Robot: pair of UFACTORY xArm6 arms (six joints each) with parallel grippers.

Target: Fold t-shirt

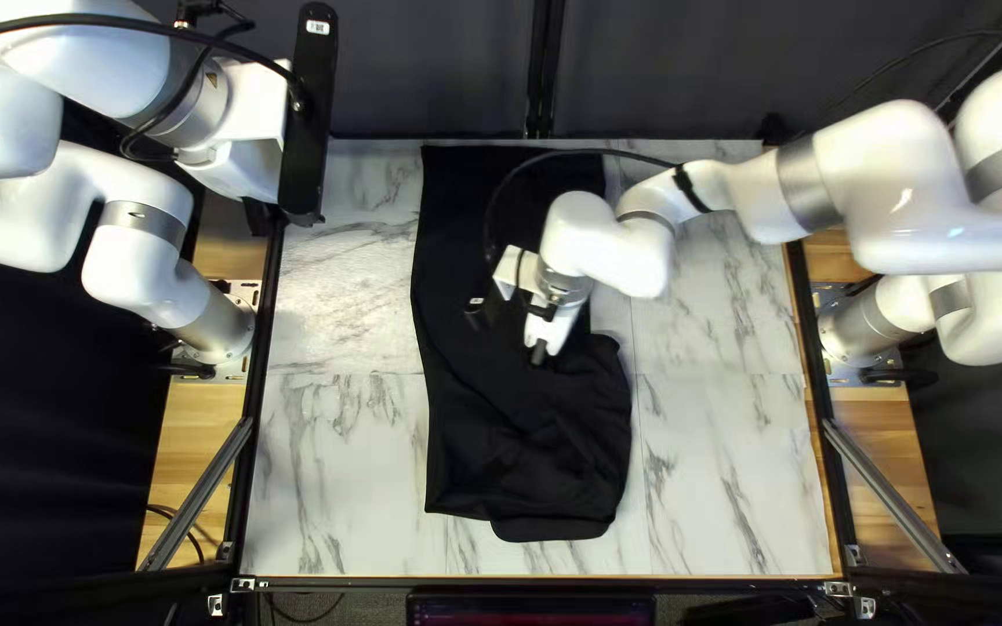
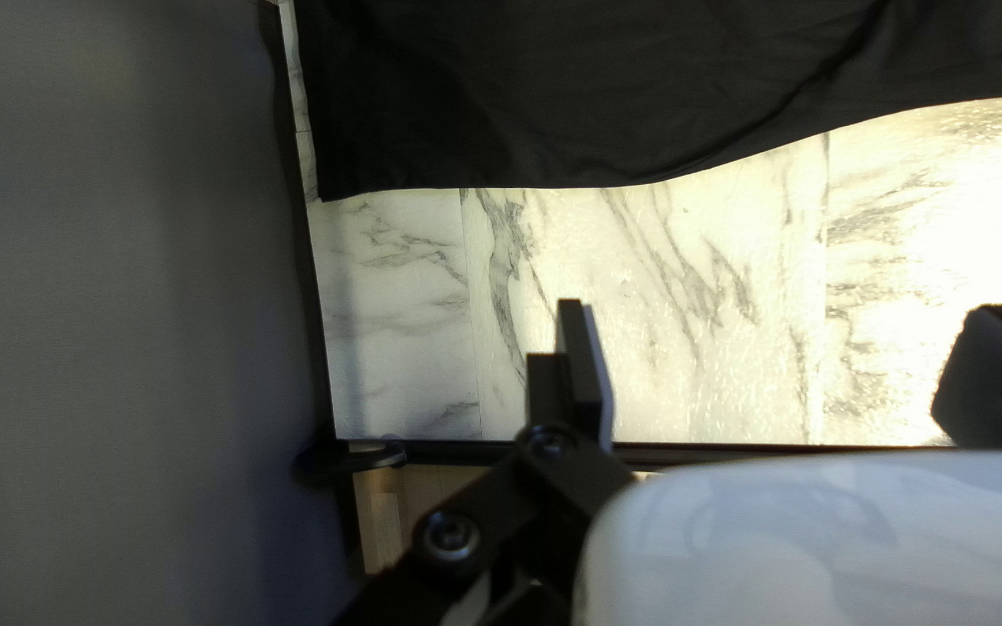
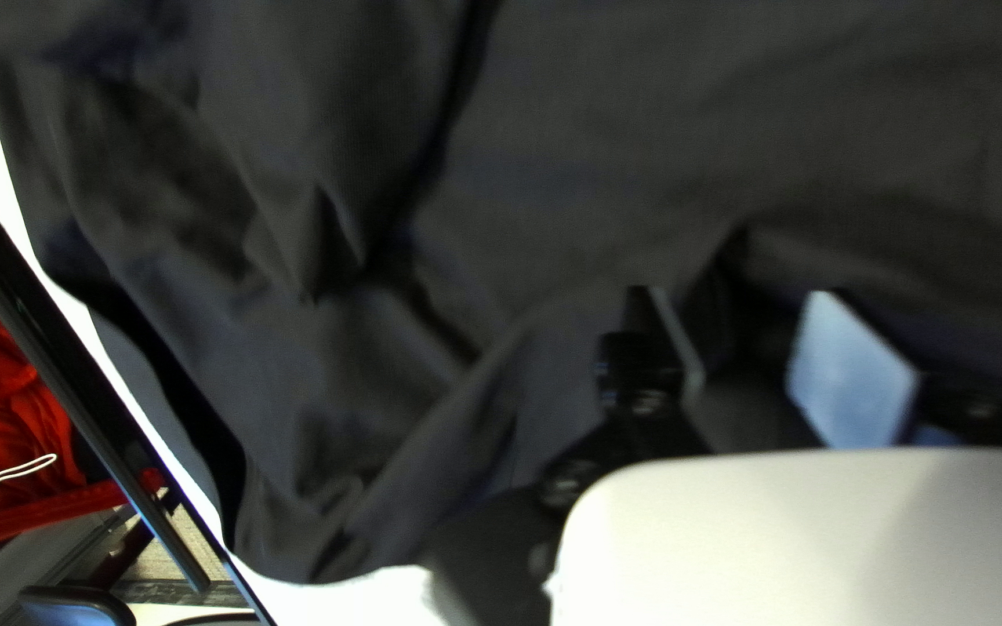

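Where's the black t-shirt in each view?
Top left view: t-shirt down the middle, from the table's far edge almost to the near edge.
Left wrist view: t-shirt ahead of the open left gripper, not between its fingers.
Right wrist view: t-shirt rumpled under and ahead of the open right gripper.
Shared landmark: pale tabletop bordering the shirt.

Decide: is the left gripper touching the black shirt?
Apart. In the left wrist view, marble tabletop shows between the left gripper and the shirt.
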